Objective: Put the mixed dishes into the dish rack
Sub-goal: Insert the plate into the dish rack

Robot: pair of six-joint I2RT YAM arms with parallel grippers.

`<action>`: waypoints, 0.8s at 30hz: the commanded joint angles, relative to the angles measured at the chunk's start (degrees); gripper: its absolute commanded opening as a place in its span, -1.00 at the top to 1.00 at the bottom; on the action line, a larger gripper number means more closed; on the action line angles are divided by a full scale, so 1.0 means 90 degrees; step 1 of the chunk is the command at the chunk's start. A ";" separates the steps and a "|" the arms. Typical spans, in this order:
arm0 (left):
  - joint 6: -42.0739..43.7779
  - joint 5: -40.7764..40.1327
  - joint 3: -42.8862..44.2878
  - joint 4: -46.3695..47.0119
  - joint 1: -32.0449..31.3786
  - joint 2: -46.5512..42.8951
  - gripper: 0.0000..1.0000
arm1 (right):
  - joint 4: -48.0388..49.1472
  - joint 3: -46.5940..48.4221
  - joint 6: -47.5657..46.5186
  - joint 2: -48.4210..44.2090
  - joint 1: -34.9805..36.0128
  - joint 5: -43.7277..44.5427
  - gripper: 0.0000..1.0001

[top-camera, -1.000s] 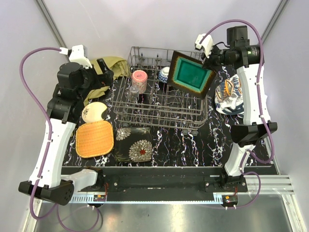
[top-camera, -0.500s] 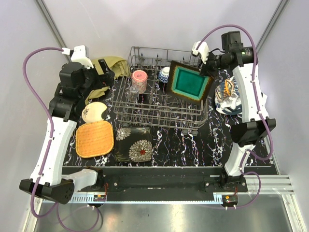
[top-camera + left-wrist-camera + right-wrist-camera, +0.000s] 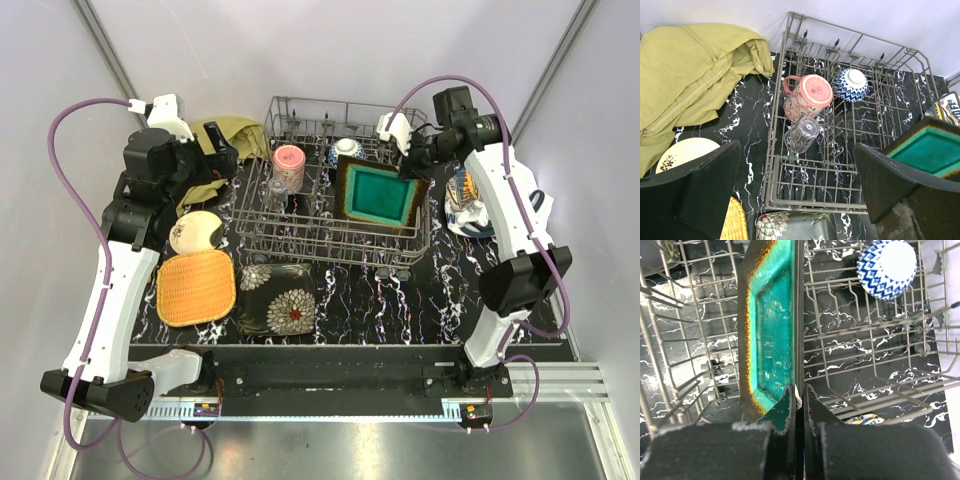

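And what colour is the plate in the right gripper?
Teal plate, dark rim; best in right wrist view.

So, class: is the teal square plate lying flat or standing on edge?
Standing on edge. The right wrist view looks down along the teal square plate, its rim pinched by the right tool, with dish rack wires on either side.

Teal square plate (image 3: 378,195) tilts on edge inside the grey wire dish rack (image 3: 320,240); pink cup (image 3: 288,162) lies inside too.

The left gripper (image 3: 796,150) hovers wide open on its bent arm, while the right gripper (image 3: 799,392), arm outstretched, is pinched tight.
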 commanded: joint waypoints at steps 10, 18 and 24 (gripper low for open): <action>-0.0082 0.0153 -0.0033 0.0363 0.0057 -0.0091 -0.98 | 0.1565 -0.1025 0.0083 -0.0961 0.0585 0.1069 1.00; -0.0131 0.0182 -0.0121 0.0373 0.0067 -0.0180 -0.98 | 0.1975 -0.1786 0.0132 -0.1380 0.0595 0.1177 1.00; -0.0161 0.0212 -0.0150 0.0364 0.0077 -0.0219 -0.98 | 0.2053 -0.2099 0.0113 -0.1556 0.0585 0.1187 1.00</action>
